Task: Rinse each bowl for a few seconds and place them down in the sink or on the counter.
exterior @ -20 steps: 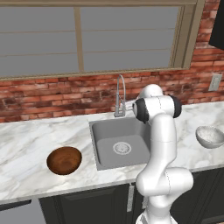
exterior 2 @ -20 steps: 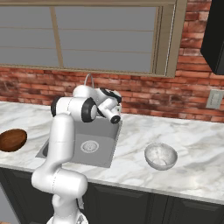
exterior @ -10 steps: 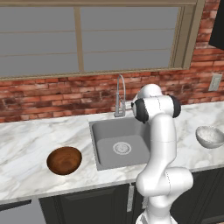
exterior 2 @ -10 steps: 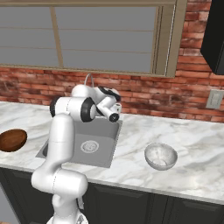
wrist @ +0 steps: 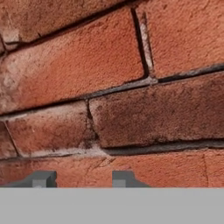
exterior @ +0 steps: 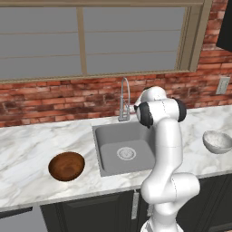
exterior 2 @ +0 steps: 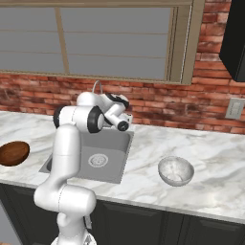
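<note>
A dark reddish-brown bowl (exterior: 66,166) (exterior 2: 13,153) sits upright on the counter (exterior: 27,149) left of the sink (exterior: 105,136). A pale grey-white bowl (exterior: 218,141) (exterior 2: 176,171) rests on the counter to the sink's right. The arm's hand (exterior 2: 122,118) hovers over the back of the sink, beside the faucet (exterior: 123,97), and faces the brick wall. In the hand view my gripper (wrist: 83,179) is open, its two tips apart with only brick between them. It holds neither bowl.
The red brick wall (wrist: 122,87) stands very close in front of the hand. A window runs above it. A wall outlet (exterior 2: 234,108) sits at the right. The sink basin with its round drain (exterior: 126,153) holds nothing.
</note>
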You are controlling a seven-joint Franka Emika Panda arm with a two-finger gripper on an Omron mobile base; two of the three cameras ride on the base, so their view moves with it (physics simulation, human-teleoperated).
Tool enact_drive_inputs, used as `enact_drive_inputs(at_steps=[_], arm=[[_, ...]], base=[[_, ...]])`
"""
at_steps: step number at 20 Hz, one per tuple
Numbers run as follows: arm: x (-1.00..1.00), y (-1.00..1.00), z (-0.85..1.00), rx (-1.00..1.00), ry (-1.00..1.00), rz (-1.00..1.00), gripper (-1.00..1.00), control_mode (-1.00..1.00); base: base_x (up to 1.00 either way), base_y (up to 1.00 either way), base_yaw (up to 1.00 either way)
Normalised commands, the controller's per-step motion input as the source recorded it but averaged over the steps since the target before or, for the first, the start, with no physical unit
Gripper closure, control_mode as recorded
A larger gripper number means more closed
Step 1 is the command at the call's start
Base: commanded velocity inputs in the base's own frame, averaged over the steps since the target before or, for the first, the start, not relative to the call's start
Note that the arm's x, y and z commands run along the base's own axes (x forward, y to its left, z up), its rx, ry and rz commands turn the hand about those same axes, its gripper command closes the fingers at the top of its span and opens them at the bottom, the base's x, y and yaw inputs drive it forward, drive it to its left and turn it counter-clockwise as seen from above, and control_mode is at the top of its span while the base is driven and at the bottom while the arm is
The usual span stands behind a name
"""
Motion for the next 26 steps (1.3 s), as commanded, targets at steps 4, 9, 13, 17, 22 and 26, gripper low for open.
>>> enact_drive_inputs(at_steps=[4, 9, 13, 17, 22, 26], arm=[[-0.33, -0.59, -0.62, 0.0, 0.04, 0.0, 1.0, -1.0], [-0.31, -0.61, -0.62, 0.01, 0.03, 0.0, 1.0, -1.0], [-0.32, -0.6, -0.62, 0.01, 0.02, 0.0, 1.0, -1.0], [-0.35, -0.6, -0.62, 0.01, 0.0, 0.0, 1.0, -1.0], [-0.37, -0.59, -0.61, 0.01, 0.0, 0.0, 1.0, -1.0], [-0.26, -0.61, -0.57, 0.03, 0.0, 0.01, 1.0, -1.0]], base=[[0.0, 0.0, 0.0], [0.0, 0.0, 0.0], [0.0, 0.0, 0.0], [0.0, 0.0, 0.0], [0.0, 0.0, 0.0], [0.0, 0.0, 0.0]])
